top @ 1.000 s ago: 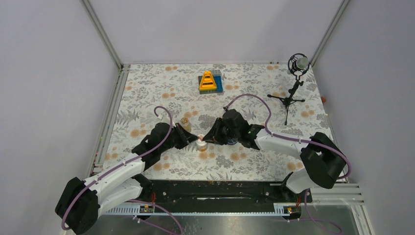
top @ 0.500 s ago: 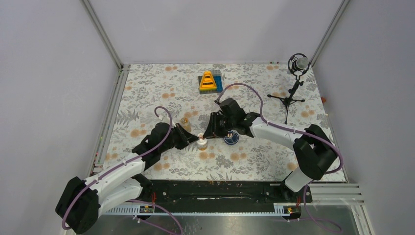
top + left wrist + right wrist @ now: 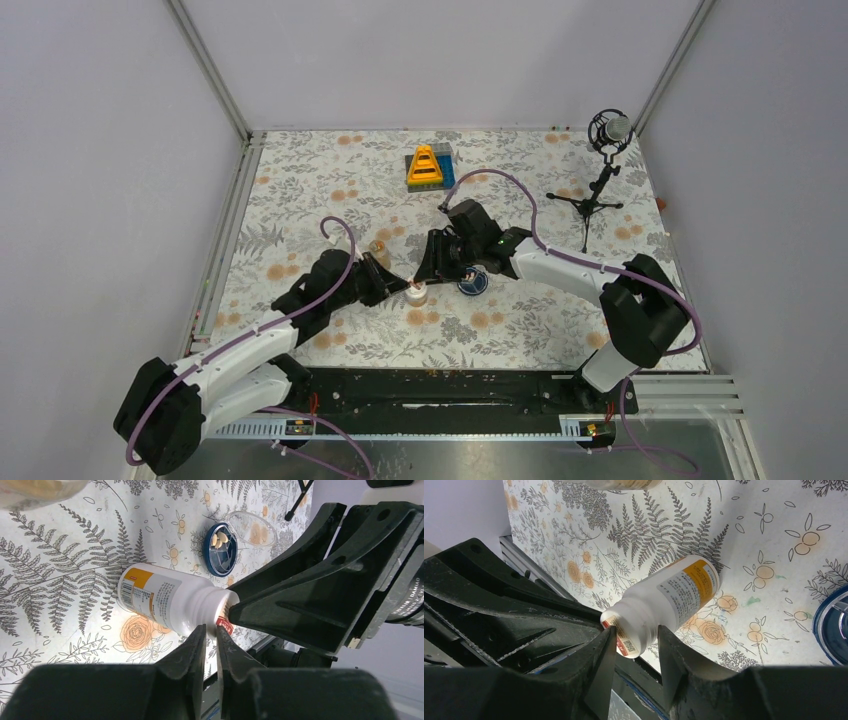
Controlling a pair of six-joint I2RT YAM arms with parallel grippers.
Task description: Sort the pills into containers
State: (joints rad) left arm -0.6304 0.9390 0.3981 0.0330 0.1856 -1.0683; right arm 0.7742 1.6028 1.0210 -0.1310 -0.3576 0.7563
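The white bottle (image 3: 676,594) stands upright near the middle of the table, just left of the dark-blue dish (image 3: 225,564), which holds a few pale pills (image 3: 218,539); the amber bottle (image 3: 378,246) is a little farther back and to the left. The right gripper (image 3: 637,631) is partly open at the white bottle's top. The left gripper (image 3: 211,631) has its fingers drawn almost together, tips against the bottle's neck

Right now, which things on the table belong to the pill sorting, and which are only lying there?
For the job: white bottle, amber bottle, blue dish, pills in that dish.
Only lying about: yellow toy, microphone on its stand.
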